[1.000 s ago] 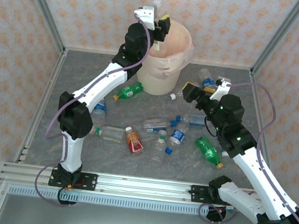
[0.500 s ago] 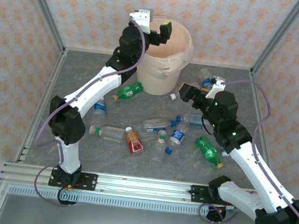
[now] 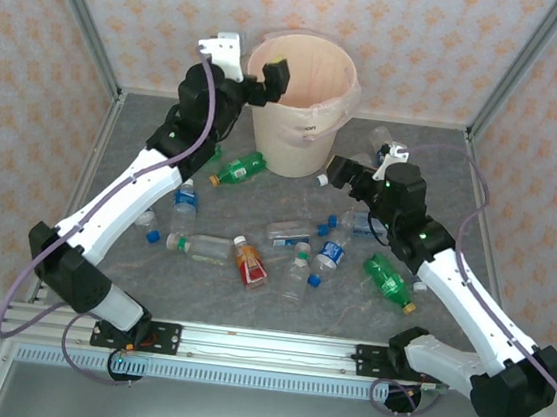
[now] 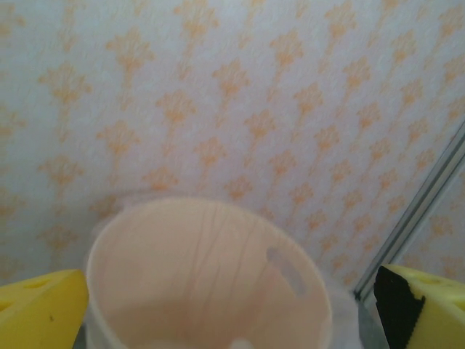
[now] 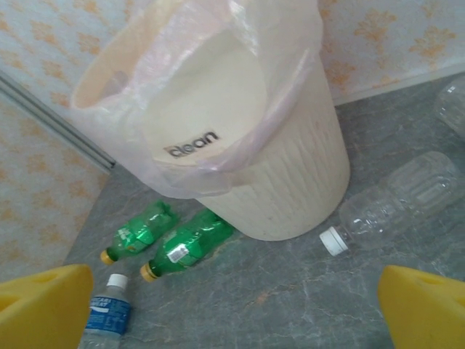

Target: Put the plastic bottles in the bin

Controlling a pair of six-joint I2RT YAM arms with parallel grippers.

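Waiting between picks, as I read it: neither gripper carries anything and most bottles are outside the bin (image 3: 301,146).

The bin stands at the back wall, lined with a bag. The left gripper (image 3: 266,78) hangs at the bin's left rim, jaws wide and empty, and its wrist view looks down into the bin's mouth. The right gripper (image 5: 232,309) is held well up, just right of the bin's base, jaws also wide with nothing between them.

My call for the next move is for the right arm to drop onto the clear bottle (image 5: 396,200), which lies on its side just beside the bin's base and nearest that gripper. Its round body may roll.

Two green bottles (image 5: 185,243) lie by the bin's front-left foot. The red-orange bottle (image 3: 249,263) and the rest are scattered well in front of the bin.
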